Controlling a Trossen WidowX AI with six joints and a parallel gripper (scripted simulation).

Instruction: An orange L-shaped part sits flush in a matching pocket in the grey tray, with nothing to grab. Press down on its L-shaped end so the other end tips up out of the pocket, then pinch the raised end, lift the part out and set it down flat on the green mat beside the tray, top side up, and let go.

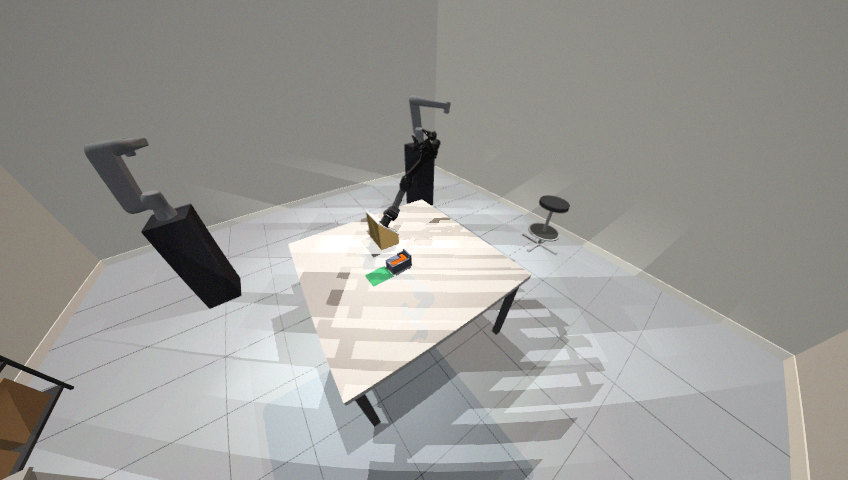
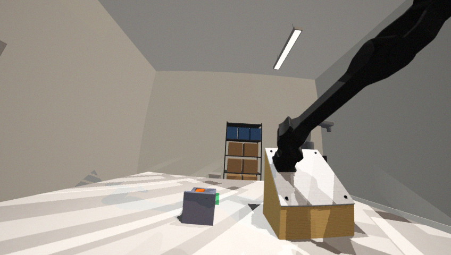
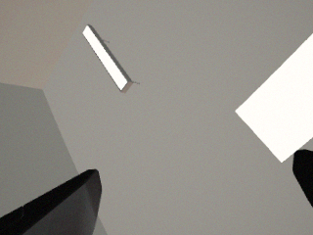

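The gripper (image 1: 429,136) (image 3: 198,171) is wide open, with nothing between its fingers. Well below it and apart, the orange L-shaped part (image 1: 400,259) (image 2: 199,190) lies in the grey tray (image 1: 400,267) (image 2: 198,208). Also below the gripper, the green mat (image 1: 378,275) (image 2: 217,198) is beside this tray. A long ceiling lamp (image 2: 287,49) (image 3: 106,59) shows beyond the fingers.

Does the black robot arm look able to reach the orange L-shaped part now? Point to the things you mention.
Probably yes: nothing seems to block the black robot arm (image 1: 405,181) (image 2: 335,91) above the orange L-shaped part (image 1: 399,259) (image 2: 199,190), though it must swing down first.
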